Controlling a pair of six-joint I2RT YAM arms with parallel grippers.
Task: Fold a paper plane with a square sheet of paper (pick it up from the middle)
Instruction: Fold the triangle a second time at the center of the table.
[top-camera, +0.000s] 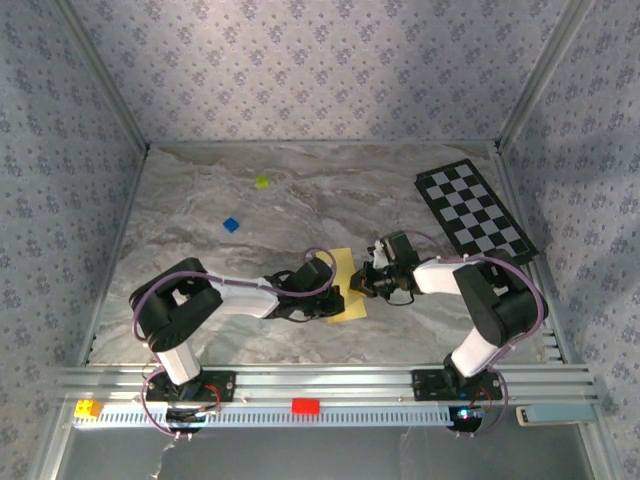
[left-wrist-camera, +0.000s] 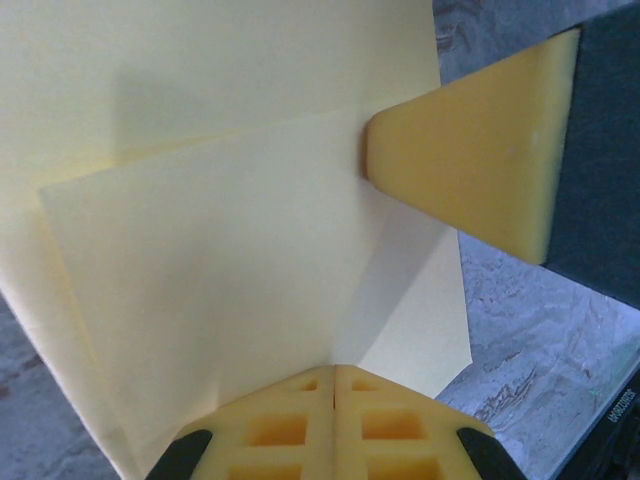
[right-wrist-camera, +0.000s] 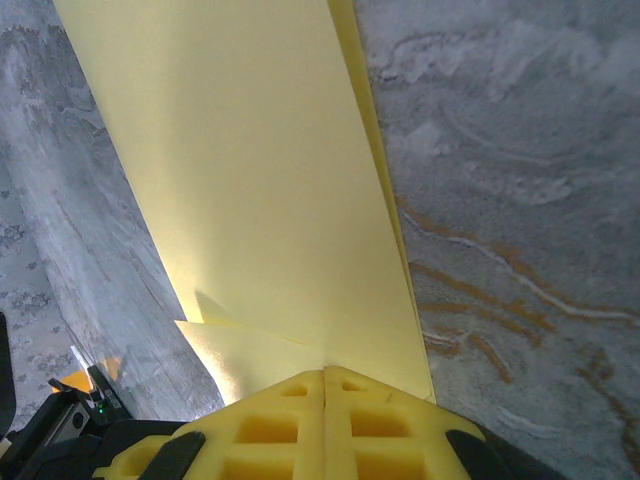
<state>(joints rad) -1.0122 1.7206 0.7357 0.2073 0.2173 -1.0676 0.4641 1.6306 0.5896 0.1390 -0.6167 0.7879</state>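
The square sheet of paper (top-camera: 345, 265) is pale yellow and lies folded on the marble table between my two grippers. My left gripper (top-camera: 335, 293) is shut, with its tips (left-wrist-camera: 333, 372) set against the paper (left-wrist-camera: 220, 250) where a folded flap and a crease meet. My right gripper (top-camera: 362, 283) is also shut, its tips (right-wrist-camera: 325, 372) resting on the near end of the paper (right-wrist-camera: 260, 180), which stretches away flat as a long strip. One of the right gripper's fingers (left-wrist-camera: 470, 160) touches the flap's edge in the left wrist view.
A black-and-white checkered board (top-camera: 475, 212) lies at the back right. A small yellow-green block (top-camera: 262, 182) and a blue block (top-camera: 232, 225) sit on the table's far left half. A red block (top-camera: 305, 405) and a yellow block (top-camera: 88, 408) rest on the front rail.
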